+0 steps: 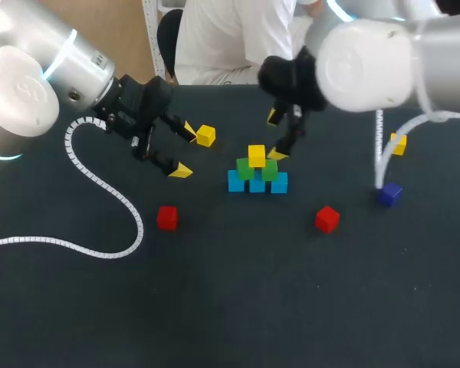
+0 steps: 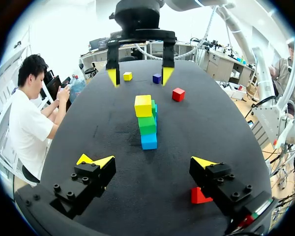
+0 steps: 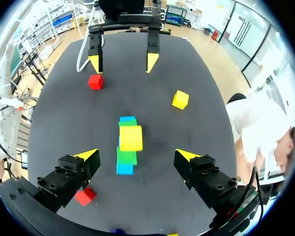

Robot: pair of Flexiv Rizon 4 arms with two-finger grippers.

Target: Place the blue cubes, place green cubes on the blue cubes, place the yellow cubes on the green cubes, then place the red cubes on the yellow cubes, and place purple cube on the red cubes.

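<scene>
A stack stands mid-table: a row of blue cubes, two green cubes on them, and one yellow cube on the greens. My right gripper hangs open just behind and above the stack, touching nothing. In its wrist view the yellow cube lies below, between the spread fingers of the right gripper. My left gripper is open to the left of the stack, beside a loose yellow cube. Its wrist view faces the stack over the left gripper.
Loose cubes lie around the stack: red at front left, red at front right, purple and yellow at the right. A white cable loops over the left of the table.
</scene>
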